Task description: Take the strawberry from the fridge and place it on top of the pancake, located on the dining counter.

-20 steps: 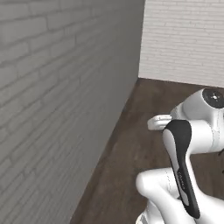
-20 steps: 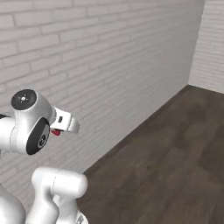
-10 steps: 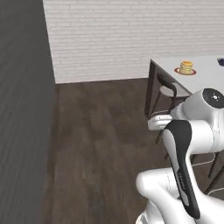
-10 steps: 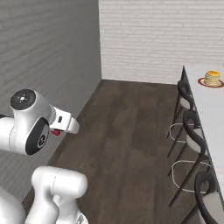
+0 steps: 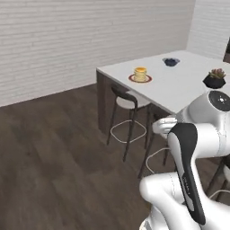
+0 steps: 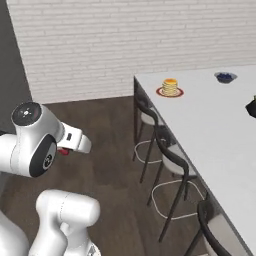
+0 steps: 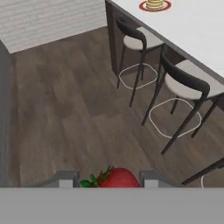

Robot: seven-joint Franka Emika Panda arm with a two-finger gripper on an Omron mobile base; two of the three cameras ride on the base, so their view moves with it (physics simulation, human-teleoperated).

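A red strawberry [image 7: 116,178] with green leaves sits between my two fingertips in the hand view, and my gripper [image 7: 106,179] is shut on it above the wood floor. A sliver of the red strawberry [image 6: 63,151] peeks from behind the hand in the right base view. The pancake [image 5: 140,74] is a tan stack on a round red plate, near the corner of the white dining counter [image 5: 179,85]. I see the pancake [image 6: 170,87] and dining counter [image 6: 220,125] again from the right base, and the pancake [image 7: 155,4] at the hand view's top edge. The fridge is out of view.
Dark stools [image 5: 126,101] with pale seats stand along the counter's near edge. A small bowl of blue berries [image 5: 170,61] and a dark potted plant [image 5: 214,79] sit further along the counter. A white brick wall [image 6: 120,45] runs behind; dark wood floor [image 5: 54,152] lies open to the left.
The base has turned, so the whole scene has swung: the grey wall is gone and the dining counter with the pancake is now more in view. The strawberry stays in my gripper.
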